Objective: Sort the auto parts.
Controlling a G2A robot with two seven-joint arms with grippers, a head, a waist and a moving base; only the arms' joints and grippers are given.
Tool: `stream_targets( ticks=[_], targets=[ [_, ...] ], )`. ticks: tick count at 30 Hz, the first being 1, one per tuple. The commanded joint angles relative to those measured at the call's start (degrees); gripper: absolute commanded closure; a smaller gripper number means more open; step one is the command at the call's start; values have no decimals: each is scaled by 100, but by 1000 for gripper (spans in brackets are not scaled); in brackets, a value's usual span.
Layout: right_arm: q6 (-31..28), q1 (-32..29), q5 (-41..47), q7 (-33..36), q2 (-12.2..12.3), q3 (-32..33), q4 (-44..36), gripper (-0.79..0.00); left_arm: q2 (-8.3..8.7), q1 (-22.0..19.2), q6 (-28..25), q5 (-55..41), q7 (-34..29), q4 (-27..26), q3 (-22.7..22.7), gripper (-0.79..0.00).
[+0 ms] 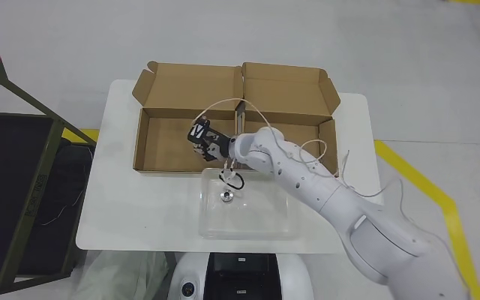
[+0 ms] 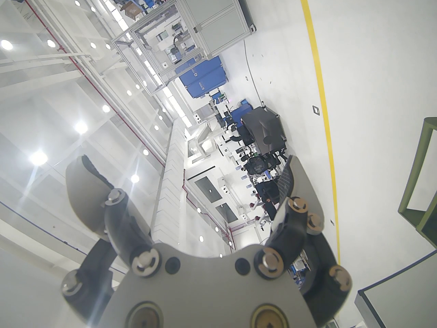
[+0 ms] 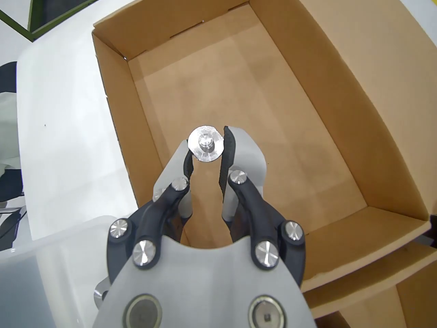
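Over the cardboard box, right pincer clamps a round metal part, left pincer spread wide.

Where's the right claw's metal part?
In the right wrist view, the metal part sits pinched in the right claw, above the floor of the left cardboard box.

The top view looks straight down from above the robot onto the white table, from well up. The right wrist view sits close behind the right gripper and its metal part, facing down into the left cardboard box — the box that lies at ten o'clock of the table's middle in the top view. The left wrist view looks past the left gripper out into the hall — rolled sideways, away from the table.
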Motion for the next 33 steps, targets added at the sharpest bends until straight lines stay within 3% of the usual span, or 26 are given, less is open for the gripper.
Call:
stream_targets(
  ticks=[1,13,16,19,20,24,28,33],
  targets=[
    [-2,63,15,70,-119,-61,201,0,0,0,0,0,0,0,0,-785],
    [-139,279,3,59,-764,-297,1311,-28,0,0,0,0,0,0,0,-785],
    [-175,323,-40,-6,-878,-309,1528,-102,0,0,0,0,0,0,0,-785],
    [-217,355,-83,-58,-973,-311,1702,-308,0,0,0,0,0,0,0,-785],
    [-240,362,-94,-71,-1001,-310,1750,-342,0,0,0,0,0,0,0,-785],
    [-317,400,-149,-134,-1091,-290,1873,-388,0,0,0,0,0,0,0,-785],
    [-383,447,-207,-204,-1147,-245,1910,-505,0,0,0,0,0,0,0,-785],
    [-434,509,-300,-357,-1159,-145,1796,-551,0,0,0,0,0,0,0,-785]
  ],
)
